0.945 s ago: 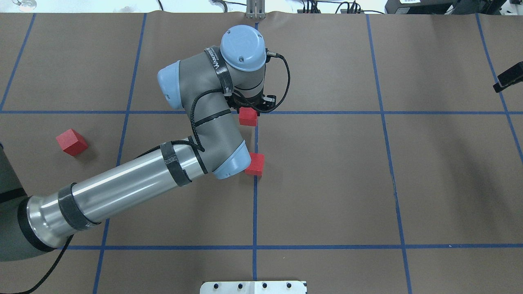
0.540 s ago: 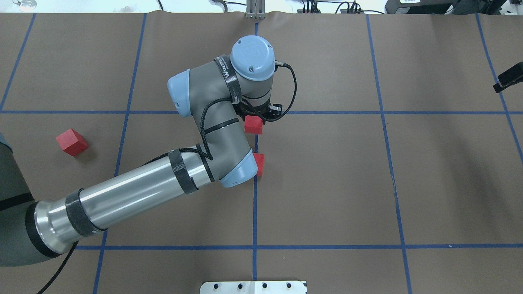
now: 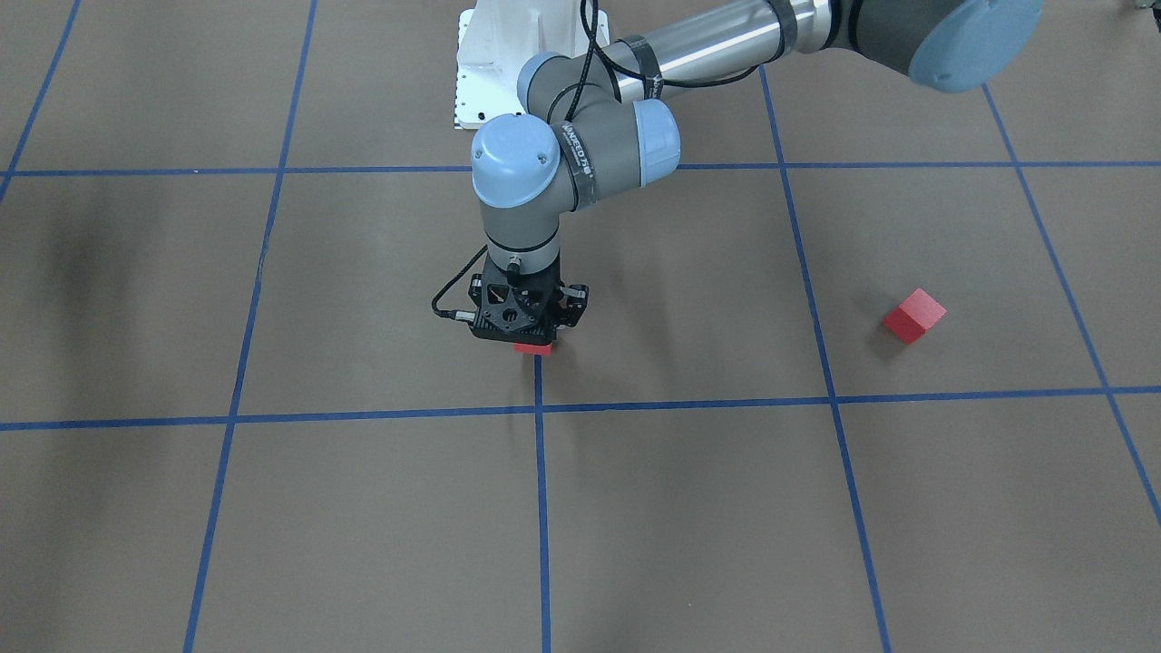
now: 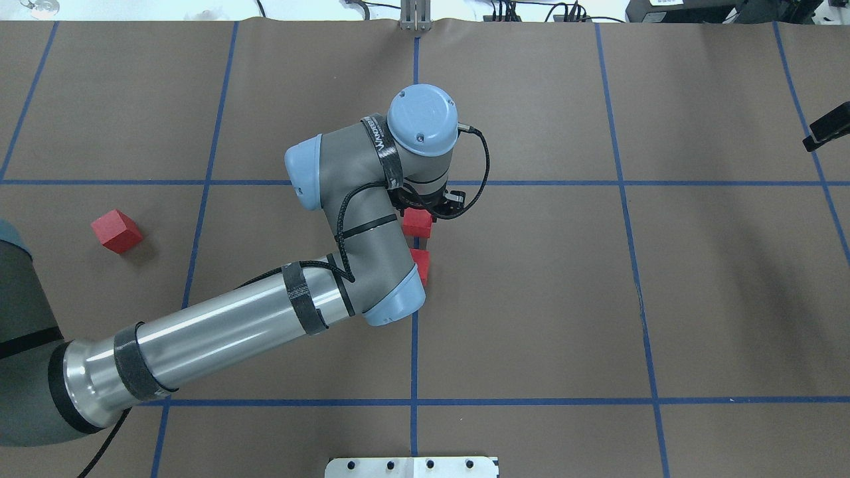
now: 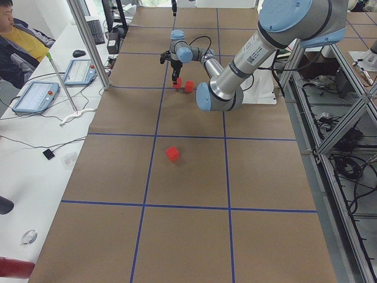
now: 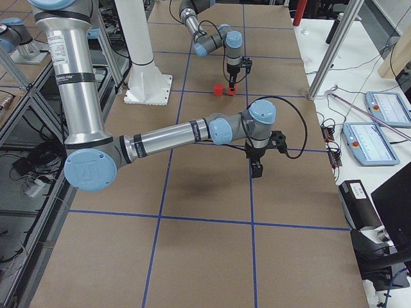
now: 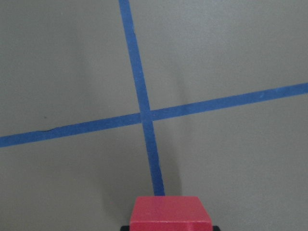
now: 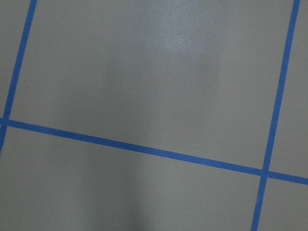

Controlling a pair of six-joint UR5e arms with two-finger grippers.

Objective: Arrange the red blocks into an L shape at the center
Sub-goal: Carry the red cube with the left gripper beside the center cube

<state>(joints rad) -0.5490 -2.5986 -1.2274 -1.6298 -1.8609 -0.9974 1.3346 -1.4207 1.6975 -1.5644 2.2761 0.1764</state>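
Note:
My left gripper [image 4: 418, 219] is shut on a red block [image 4: 417, 224] and holds it low on the middle blue line, just past the second red block [image 4: 421, 264], which my elbow partly covers. I cannot tell whether the two blocks touch. The held block also shows at the bottom of the left wrist view [image 7: 171, 213] and under the gripper [image 3: 531, 341] in the front view [image 3: 532, 347], where the second block is hidden. The third red block [image 4: 116, 230] lies alone far left. My right gripper [image 4: 827, 126] is at the right edge; I cannot tell whether it is open or shut.
The brown table [image 4: 531, 299] carries a blue tape grid. The white robot base [image 4: 412, 467] is at the near edge. My left forearm [image 4: 219, 338] stretches across the left half. Operators' tablets [image 5: 35, 94] lie beyond the far edge.
My left gripper has carried the red block along the middle line toward the robot, closing the gap to the second block. The other blocks and the right arm have not moved.

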